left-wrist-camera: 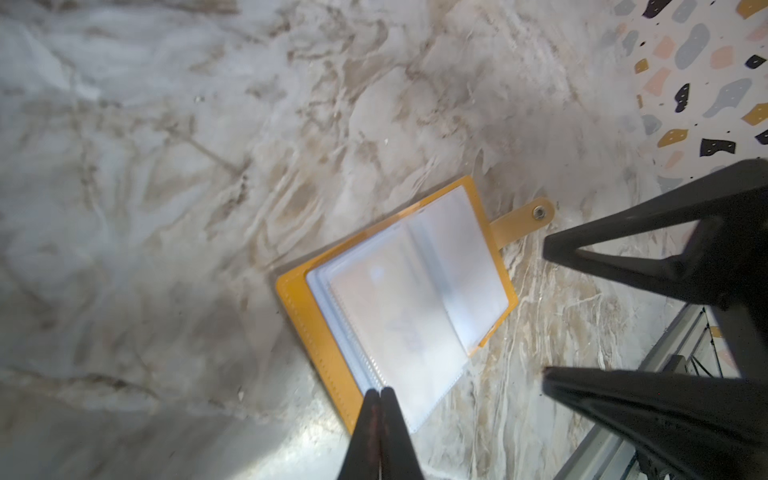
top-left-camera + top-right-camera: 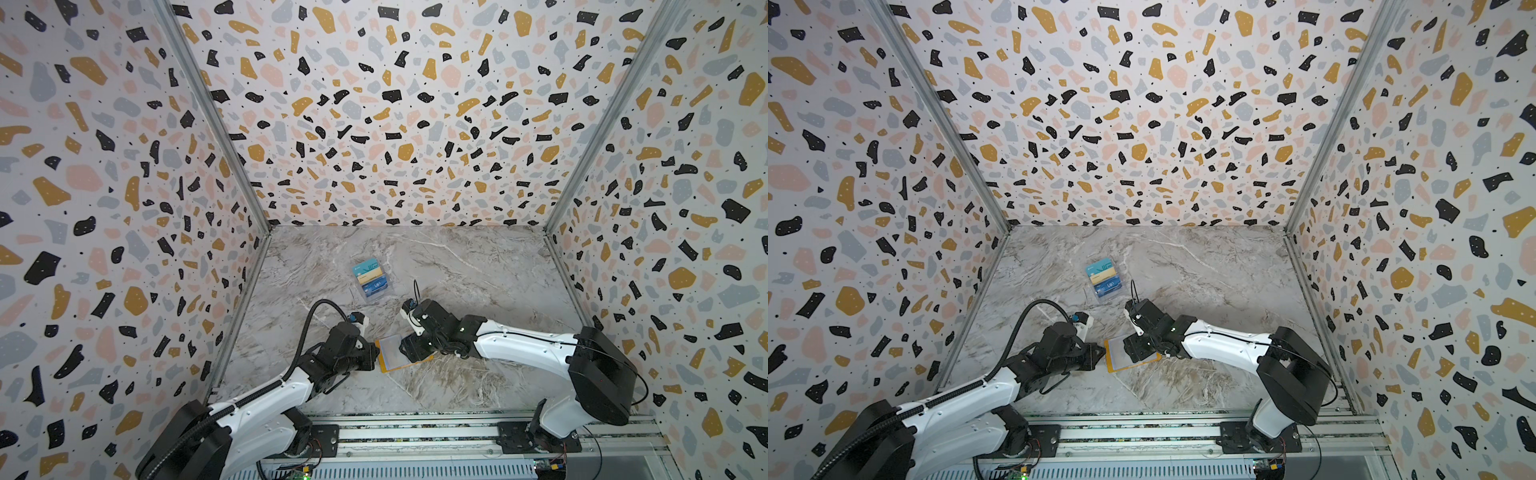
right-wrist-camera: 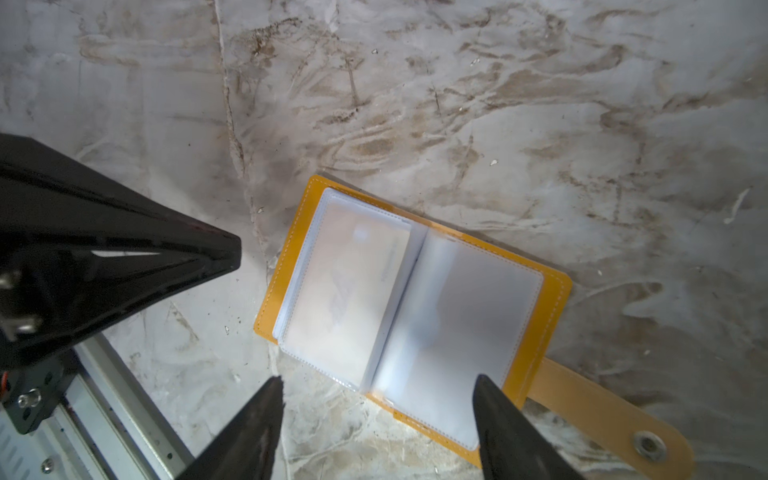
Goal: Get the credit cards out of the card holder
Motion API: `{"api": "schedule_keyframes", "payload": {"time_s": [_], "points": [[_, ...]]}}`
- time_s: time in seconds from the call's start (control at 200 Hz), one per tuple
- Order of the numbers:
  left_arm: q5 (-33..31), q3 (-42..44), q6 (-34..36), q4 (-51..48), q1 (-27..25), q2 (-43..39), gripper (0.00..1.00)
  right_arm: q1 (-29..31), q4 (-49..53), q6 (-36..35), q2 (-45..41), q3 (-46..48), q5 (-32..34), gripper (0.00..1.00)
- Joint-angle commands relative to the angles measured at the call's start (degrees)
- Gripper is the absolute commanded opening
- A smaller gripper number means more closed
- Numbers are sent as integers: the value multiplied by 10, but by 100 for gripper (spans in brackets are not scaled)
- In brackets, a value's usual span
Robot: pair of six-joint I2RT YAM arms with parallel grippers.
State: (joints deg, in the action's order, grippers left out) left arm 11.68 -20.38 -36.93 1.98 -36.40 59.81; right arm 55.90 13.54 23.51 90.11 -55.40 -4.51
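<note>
- The clear tiered box (image 2: 368,297) stands on the marble table (image 2: 478,270), at 12 o'clock from the card holder (image 2: 390,353) and well apart from it.
- The box holds three cards in steps: a teal card (image 2: 365,266) at the back, a gold card (image 2: 377,272) in the middle, and a blue card (image 2: 376,286) lettered "VIP" in front.
- The card holder lies open and flat near the front middle of the table, sleeves up, between the two claws.
- Through the frosted sleeve (image 3: 345,286) of one page a pale card shows faintly. The other page looks blank.
- The left claw (image 1: 380,395) sits at 9 o'clock of the holder, clenched, its tips pressed together right at the holder's edge. Whether they pinch a sleeve edge cannot be told.
- The right claw (image 3: 378,384) sits at 3 o'clock of the holder, released, with its jaws wide apart. One fingertip is over the blank page, the other over bare table beside the holder. Contact cannot be told.
- The snap tab (image 3: 602,419) lies flat on the table, sticking out from the cover on the right claw's side.
</note>
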Motion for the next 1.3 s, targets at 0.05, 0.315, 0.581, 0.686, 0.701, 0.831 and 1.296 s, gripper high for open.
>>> {"api": "schedule_keyframes", "payload": {"time_s": [0.05, 0.315, 0.581, 0.686, 0.701, 0.831, 1.296], "points": [[21, -16, 3, 12, -2, 39, 0, 2, -14, 4, 6, -15, -1, 75], [23, -13, 1, 52, -2, 77, 0, 5, -51, 24, 21, -8, 0, 77], [39, 2, 2, 99, -2, 121, 0, 19, -59, 15, 52, -21, 7, 77], [32, 10, 1, 98, -2, 126, 0, 25, -58, 14, 65, -28, 12, 77], [31, 11, 0, 98, -2, 126, 0, 27, -58, 13, 66, -29, 12, 77], [22, 20, -3, 96, -2, 120, 0, 34, -58, 11, 83, -35, 17, 77], [17, 48, -9, 109, -2, 117, 0, 49, -58, 9, 124, -50, 50, 77]]}}
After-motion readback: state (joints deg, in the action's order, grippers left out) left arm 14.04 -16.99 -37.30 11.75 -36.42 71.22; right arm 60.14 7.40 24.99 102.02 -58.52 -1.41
